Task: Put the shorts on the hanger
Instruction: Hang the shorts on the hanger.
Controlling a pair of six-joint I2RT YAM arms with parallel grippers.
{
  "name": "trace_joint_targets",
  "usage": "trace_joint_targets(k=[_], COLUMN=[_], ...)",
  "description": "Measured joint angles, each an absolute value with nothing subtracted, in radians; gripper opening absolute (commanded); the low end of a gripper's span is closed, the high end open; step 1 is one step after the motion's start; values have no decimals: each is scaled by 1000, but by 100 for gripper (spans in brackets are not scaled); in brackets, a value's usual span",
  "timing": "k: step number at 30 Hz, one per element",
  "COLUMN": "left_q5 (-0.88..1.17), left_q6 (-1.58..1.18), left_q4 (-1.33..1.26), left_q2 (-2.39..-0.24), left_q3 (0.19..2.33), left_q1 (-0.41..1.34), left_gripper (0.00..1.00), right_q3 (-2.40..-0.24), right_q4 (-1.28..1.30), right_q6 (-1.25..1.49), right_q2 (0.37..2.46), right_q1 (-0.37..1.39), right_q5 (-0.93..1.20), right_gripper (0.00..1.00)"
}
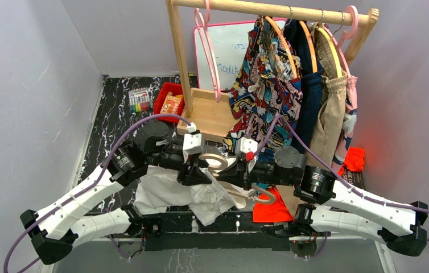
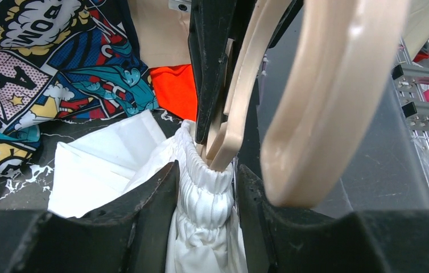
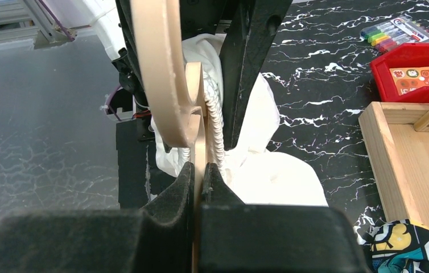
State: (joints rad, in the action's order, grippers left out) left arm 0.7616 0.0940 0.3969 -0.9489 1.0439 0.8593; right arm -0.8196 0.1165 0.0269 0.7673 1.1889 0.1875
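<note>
the shorts (image 1: pixel 166 196) hang mostly above the black marbled tabletop (image 3: pixel 326 85) between the two arms. their gathered waistband (image 2: pixel 206 193) is lifted up to the hanger (image 3: pixel 161 68), which is held just above them.

our right hand (image 3: pixel 201 170) is pressed together on a thin bar of the hanger and carries it. our left hand (image 2: pixel 207 170) has its fingers (image 2: pixel 155 193) standing apart on either side of the waistband. the elastic sits full and unsqueezed between them, so we read that hand as loose rather than pinching. in the left wrist view, one end of the hanger appears to dip into the waist opening.

we judge the step in hand to be seating the waist over the hanger's shoulders. to do it well, we should:

- keep the right hand firm and the hanger steady, so the tucked end does not slide out
- take the waistband with the left hand further along, on one layer of cloth only
- stretch the elastic sideways over the other shoulder before letting go

the risk is that the band springs back and drops off the hanger.
</note>
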Motion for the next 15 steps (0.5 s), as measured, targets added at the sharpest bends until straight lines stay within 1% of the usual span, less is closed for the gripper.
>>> trace_joint_targets(k=[5,6,7,10,12,14,15], left_q5=[776,778,780,783,783,780,775], left_q6=[96,97,98,104,102,105,105], left_q4=[400,401,402,405,414,416,417], left_q2=[-954,-956,-958,-962,-962,-961,-959], left_q3=[1044,1044,1044,1044,1045,1047,1048], left_q1=[859,859,859,859,859,859,859], left_gripper=[36,37,40,61,72,81,96], right_q3=[-820,-820,-820,-820,-820,-818,-813], right_q4=[117,117,117,118,109,105,99], right_q6=[27,27,28,30,31,32,33], right_q2=[767,767,767,767,767,767,767], right_q1=[1189,1189,1189,1189,1189,1189,1189], right_q5=[187,187,186,186,185,185,184], right_gripper=[0,0,0,0,0,0,0])
